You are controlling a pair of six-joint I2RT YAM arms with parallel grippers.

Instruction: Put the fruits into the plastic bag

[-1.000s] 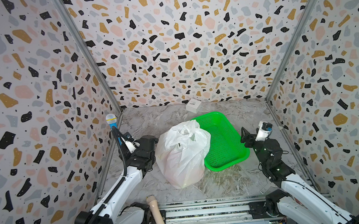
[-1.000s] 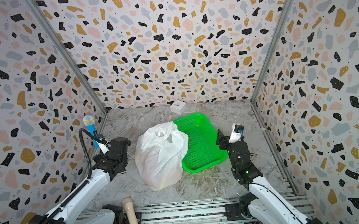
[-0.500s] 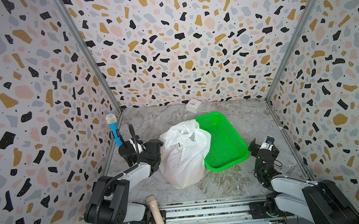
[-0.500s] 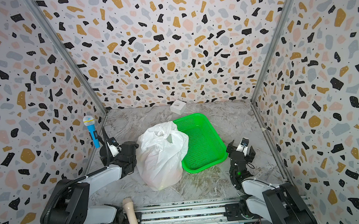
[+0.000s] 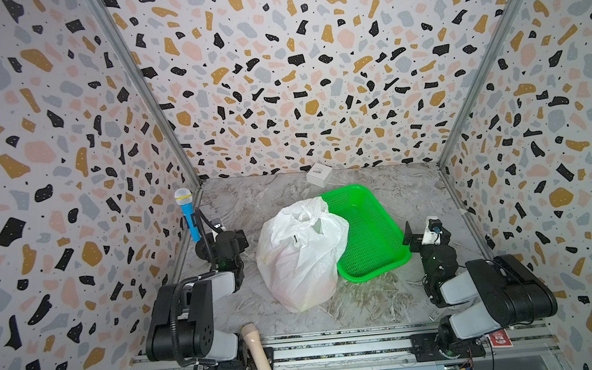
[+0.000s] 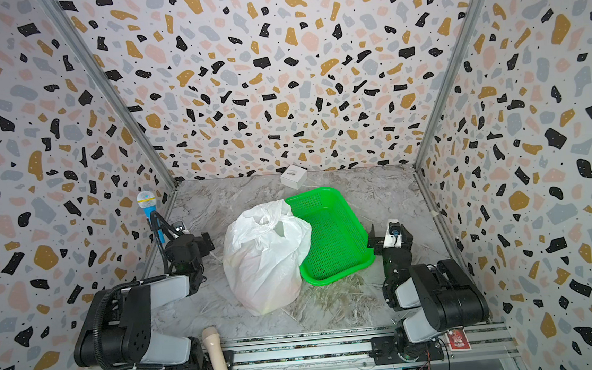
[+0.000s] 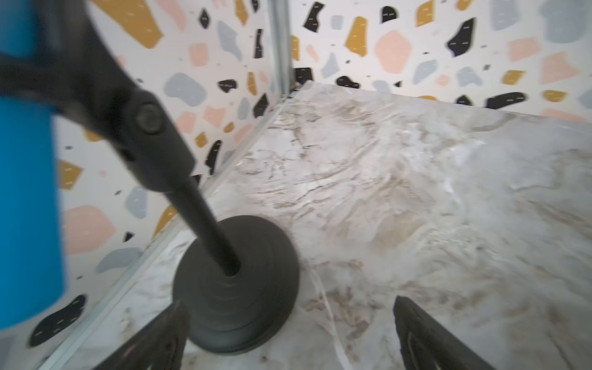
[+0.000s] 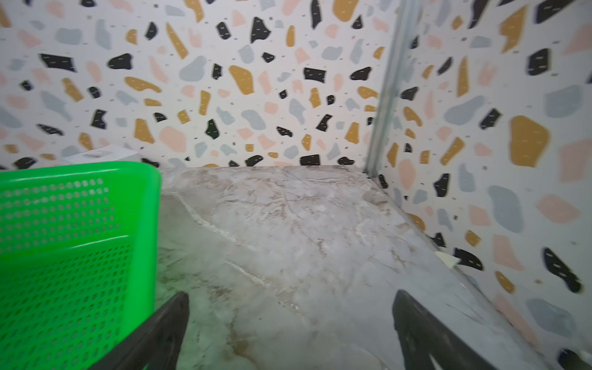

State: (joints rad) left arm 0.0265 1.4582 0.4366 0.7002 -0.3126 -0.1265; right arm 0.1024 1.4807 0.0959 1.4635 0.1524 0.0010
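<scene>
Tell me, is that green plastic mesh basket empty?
Empty where visible: the green mesh basket shows bare mesh; the white plastic bag hides one side.

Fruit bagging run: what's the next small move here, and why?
Probably just park both arms. The green plastic mesh basket is bare, no loose fruit shows on the marble table in both top views, and the crinkly white plastic bag stands bulging. The left gripper and right gripper are open, holding nothing.

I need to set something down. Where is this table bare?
Bare marble: back left, between the blue toy microphone, small white box and crinkly white plastic bag; and back right, beside the green mesh basket. The middle is crowded: bag overlapping basket.
</scene>
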